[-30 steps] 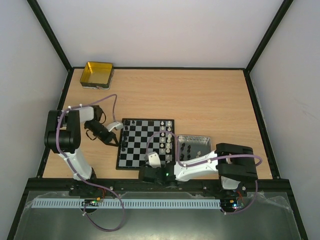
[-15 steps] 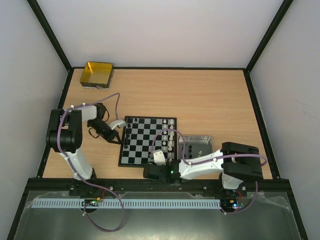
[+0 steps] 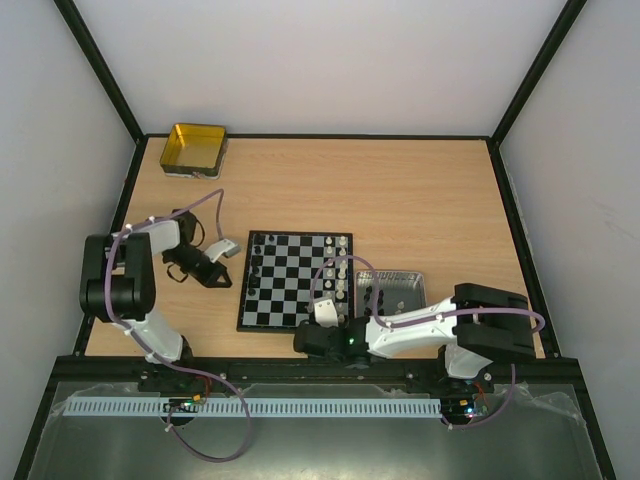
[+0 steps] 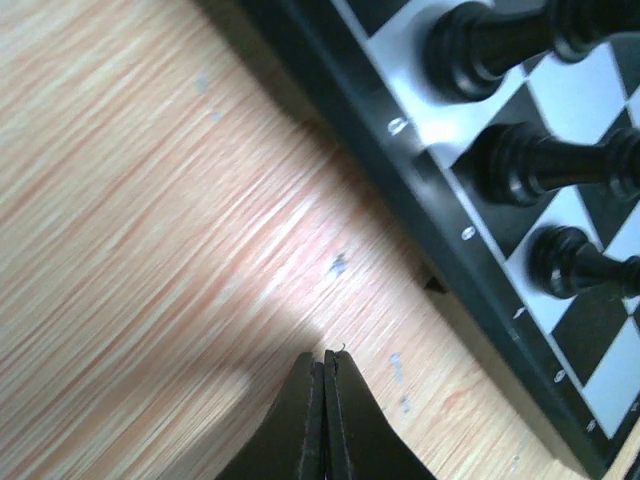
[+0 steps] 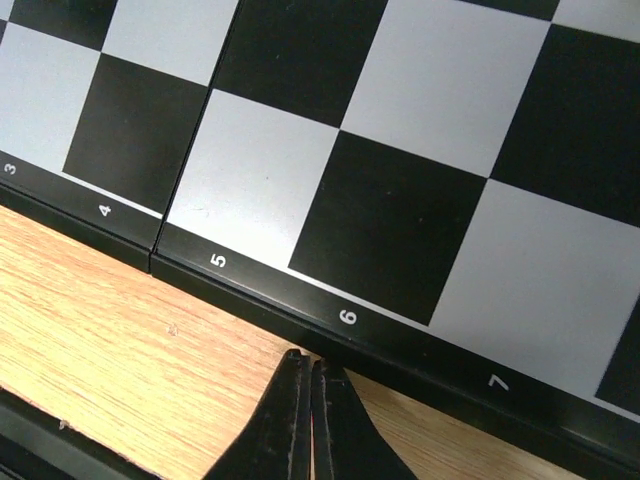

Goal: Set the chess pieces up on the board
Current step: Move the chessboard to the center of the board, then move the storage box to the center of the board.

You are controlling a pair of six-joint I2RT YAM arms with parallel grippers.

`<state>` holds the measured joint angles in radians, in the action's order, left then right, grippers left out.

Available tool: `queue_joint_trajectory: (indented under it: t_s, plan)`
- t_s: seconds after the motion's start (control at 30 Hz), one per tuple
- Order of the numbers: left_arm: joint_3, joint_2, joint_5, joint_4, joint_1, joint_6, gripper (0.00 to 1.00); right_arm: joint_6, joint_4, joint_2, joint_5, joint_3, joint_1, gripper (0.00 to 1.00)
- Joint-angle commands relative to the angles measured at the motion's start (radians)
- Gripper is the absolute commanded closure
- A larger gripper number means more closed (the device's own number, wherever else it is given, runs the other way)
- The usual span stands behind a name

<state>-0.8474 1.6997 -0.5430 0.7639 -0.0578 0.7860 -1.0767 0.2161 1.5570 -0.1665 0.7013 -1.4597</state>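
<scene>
Black chess pieces (image 4: 520, 165) lined one edge of the checkered board (image 3: 295, 285) on the wooden counter (image 3: 420, 200), while the left gripper (image 4: 323, 362) and right gripper (image 5: 306, 366) were closed, empty.

The board's (image 3: 293, 285) middle files stand open between black pieces (image 3: 254, 262) along its left edge and white pieces (image 3: 340, 272) along its right. A grey tray (image 3: 405, 275), seemingly holding a few dark pieces (image 3: 377, 296), crowds the right side. The right arm (image 3: 410, 332) lies across the near edge. Bare table (image 3: 420, 190) stretches beyond, with only a gold tin (image 3: 195, 148) in the far-left corner.
</scene>
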Motion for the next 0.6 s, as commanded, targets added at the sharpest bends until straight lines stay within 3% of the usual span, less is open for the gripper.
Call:
queue_joint_trajectory:
  t_s: [0.0,0.37,0.57]
  plan:
    - [0.028,-0.022,0.147,-0.042,-0.056,0.042,0.98,0.0,0.028,-0.032,0.001,-0.006,0.005,0.98]
    - [0.043,-0.252,0.114,0.151,-0.259,0.228,0.98,-0.093,0.177,-0.128,-0.026,0.0,-0.119,0.98]
    - [0.036,-0.394,0.088,0.241,-0.301,0.281,0.98,-0.251,0.289,-0.299,-0.063,-0.087,-0.185,0.98]
